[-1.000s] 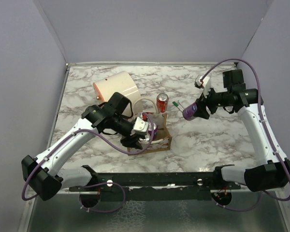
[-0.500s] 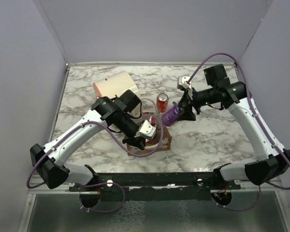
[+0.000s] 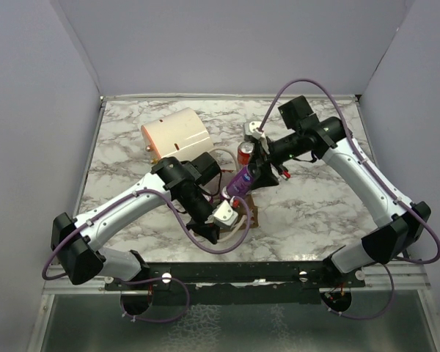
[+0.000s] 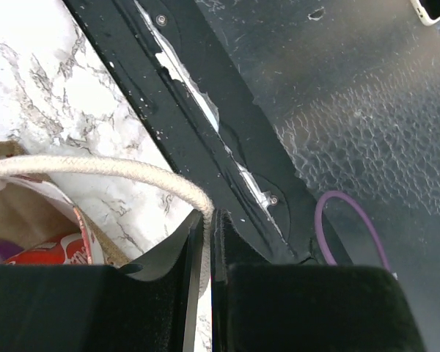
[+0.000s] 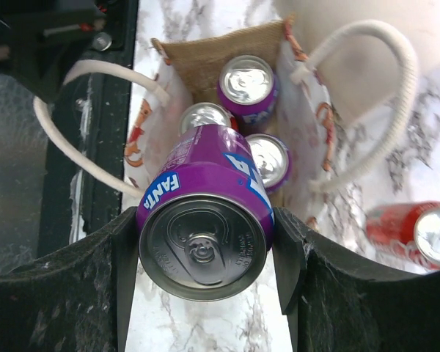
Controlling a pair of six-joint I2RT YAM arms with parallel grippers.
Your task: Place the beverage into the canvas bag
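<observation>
My right gripper (image 5: 205, 253) is shut on a purple Fanta can (image 5: 205, 198), tilted, directly above the open canvas bag (image 5: 205, 55). The bag is tan inside and white with red print outside. It holds two purple cans (image 5: 247, 82) and a red one. In the top view the held can (image 3: 240, 181) hangs over the bag (image 3: 252, 213), with my right gripper (image 3: 249, 174) behind it. My left gripper (image 4: 207, 220) is shut on the bag's near white rope handle (image 4: 95, 167) and holds it out toward the front rail. In the top view my left gripper (image 3: 214, 229) is at the bag's front left.
A red soda can (image 3: 246, 152) stands just behind the bag; it also shows in the right wrist view (image 5: 414, 231). A large cream cylinder (image 3: 177, 132) lies at the back left. The black front rail (image 4: 205, 132) runs close under my left gripper.
My right arm has swung left with the purple can, from the right side of the table to over the bag. My left arm has shifted toward the front rail with the handle.
</observation>
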